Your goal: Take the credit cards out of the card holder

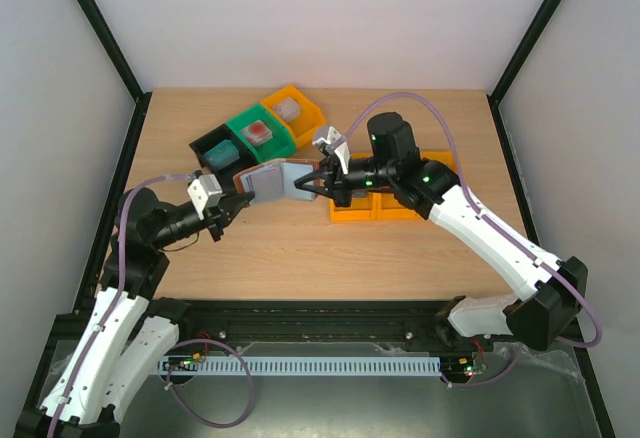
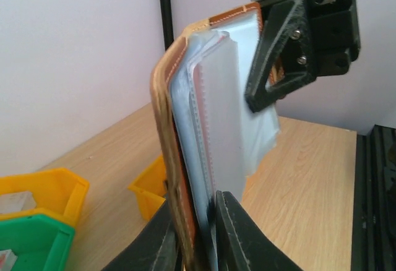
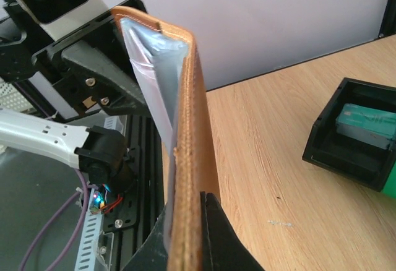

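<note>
Looking down from overhead, I am seeing the wallet (image 1: 268, 180) hanging open above the table (image 1: 300, 253), stretched between my two arms just in front of the row of bins. The left gripper (image 1: 232, 201) is pinching the wallet's left half, its fingers (image 2: 241, 234) pressing together on the brown leather edge and the clear sleeves (image 2: 229, 116) inside. The right gripper (image 1: 305, 184) is gripping the opposite half, its fingers (image 3: 216, 234) clamping tight on the stitched leather edge. The pale blue-grey inside is facing up toward the overhead camera. I am not managing to tell any cards apart from the sleeves. Behind the wallet, a black bin (image 1: 200, 141), a green bin (image 1: 280, 140) and a yellow bin (image 1: 310, 113) are sitting side by side, and an orange tray (image 1: 395, 213) is lying under the right arm.
</note>
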You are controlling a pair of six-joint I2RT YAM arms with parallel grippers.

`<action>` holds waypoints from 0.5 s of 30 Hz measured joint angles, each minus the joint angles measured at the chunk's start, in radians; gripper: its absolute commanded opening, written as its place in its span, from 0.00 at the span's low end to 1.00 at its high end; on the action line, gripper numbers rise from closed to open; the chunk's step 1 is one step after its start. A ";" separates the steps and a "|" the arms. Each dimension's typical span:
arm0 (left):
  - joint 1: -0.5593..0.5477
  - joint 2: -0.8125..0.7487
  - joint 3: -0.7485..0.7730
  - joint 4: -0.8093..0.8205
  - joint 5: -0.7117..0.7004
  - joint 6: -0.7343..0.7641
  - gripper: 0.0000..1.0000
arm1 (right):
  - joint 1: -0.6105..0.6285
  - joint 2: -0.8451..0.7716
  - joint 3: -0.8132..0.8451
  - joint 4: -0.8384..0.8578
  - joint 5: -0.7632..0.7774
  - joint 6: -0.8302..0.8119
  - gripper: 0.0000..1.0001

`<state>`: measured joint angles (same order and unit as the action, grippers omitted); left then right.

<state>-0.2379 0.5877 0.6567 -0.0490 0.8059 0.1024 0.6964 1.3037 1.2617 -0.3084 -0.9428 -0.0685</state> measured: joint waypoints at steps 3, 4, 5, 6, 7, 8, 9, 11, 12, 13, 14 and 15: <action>-0.010 0.000 -0.004 0.027 -0.019 -0.017 0.17 | 0.020 0.010 0.012 -0.006 -0.008 -0.018 0.02; -0.013 0.000 -0.007 0.037 -0.022 -0.022 0.17 | 0.032 0.016 0.020 -0.012 -0.009 -0.026 0.02; -0.018 0.000 -0.011 0.043 -0.024 -0.027 0.17 | 0.042 0.020 0.024 -0.014 -0.010 -0.034 0.02; -0.021 0.000 -0.013 0.046 -0.024 -0.029 0.17 | 0.051 0.024 0.027 -0.016 -0.009 -0.040 0.02; -0.026 0.000 -0.019 0.051 -0.024 -0.035 0.17 | 0.058 0.026 0.028 -0.018 -0.009 -0.046 0.02; -0.029 0.000 -0.021 0.054 -0.023 -0.039 0.16 | 0.061 0.027 0.028 -0.019 -0.009 -0.050 0.02; -0.032 0.000 -0.024 0.057 -0.021 -0.043 0.17 | 0.064 0.029 0.029 -0.019 -0.009 -0.054 0.02; -0.035 0.000 -0.024 0.060 -0.017 -0.048 0.18 | 0.065 0.034 0.030 -0.019 -0.008 -0.056 0.02; -0.037 -0.001 -0.025 0.063 -0.013 -0.051 0.19 | 0.066 0.036 0.031 -0.019 -0.008 -0.056 0.02; -0.038 -0.002 -0.027 0.067 -0.011 -0.056 0.21 | 0.067 0.038 0.032 -0.018 -0.009 -0.055 0.02; -0.039 -0.002 -0.030 0.072 -0.008 -0.062 0.22 | 0.069 0.040 0.032 -0.018 -0.009 -0.054 0.01; -0.039 -0.002 -0.034 0.078 -0.004 -0.067 0.23 | 0.072 0.045 0.032 -0.016 -0.010 -0.050 0.02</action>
<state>-0.2768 0.5858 0.6231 0.0292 0.8017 0.0353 0.7681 1.3483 1.2942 -0.3248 -0.9524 -0.1188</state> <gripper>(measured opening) 0.201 0.023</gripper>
